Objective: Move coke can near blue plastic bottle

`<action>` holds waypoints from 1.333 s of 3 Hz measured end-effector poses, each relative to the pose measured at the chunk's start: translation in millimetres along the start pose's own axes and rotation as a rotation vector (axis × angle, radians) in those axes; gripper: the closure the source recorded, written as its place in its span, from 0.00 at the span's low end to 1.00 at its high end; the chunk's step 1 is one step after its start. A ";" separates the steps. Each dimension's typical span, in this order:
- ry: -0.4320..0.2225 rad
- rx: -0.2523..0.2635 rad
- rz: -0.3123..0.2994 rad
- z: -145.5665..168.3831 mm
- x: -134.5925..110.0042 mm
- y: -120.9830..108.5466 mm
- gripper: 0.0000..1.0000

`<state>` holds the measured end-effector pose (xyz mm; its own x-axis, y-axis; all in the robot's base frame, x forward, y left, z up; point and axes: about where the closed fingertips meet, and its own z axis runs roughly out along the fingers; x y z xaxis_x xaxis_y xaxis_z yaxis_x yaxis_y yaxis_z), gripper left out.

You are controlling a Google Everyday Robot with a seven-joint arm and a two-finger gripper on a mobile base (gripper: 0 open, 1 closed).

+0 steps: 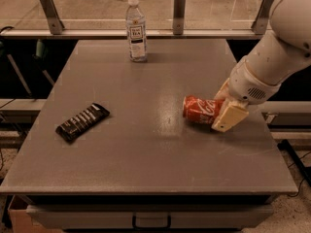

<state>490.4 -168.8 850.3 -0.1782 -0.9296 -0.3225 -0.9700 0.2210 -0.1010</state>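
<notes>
The coke can point(201, 109) is red with white script and lies on its side right of the table's middle. My gripper point(224, 105) is at the can's right end, one cream finger point(229, 118) on the near side and the other behind it, closing on the can. The blue plastic bottle point(136, 29) stands upright at the far edge, left of centre, well away from the can. It is clear, with a white cap and a label that is white above and dark below.
A flat black snack wrapper point(82, 122) lies on the left of the grey table point(146, 169). A metal rail with posts point(179, 6) runs behind the far edge. My white arm point(277, 52) reaches in from the upper right.
</notes>
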 end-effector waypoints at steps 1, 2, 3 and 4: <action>-0.040 0.090 0.028 -38.6 -4.4 -23.3 0.87; -0.044 0.100 0.025 -42.6 -6.8 -25.3 1.00; -0.044 0.099 0.025 -42.2 -6.8 -25.3 1.00; -0.060 0.106 0.028 -36.3 -10.5 -38.4 1.00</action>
<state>523.6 -178.2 891.8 -0.1921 -0.9038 -0.3824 -0.9413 0.2799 -0.1886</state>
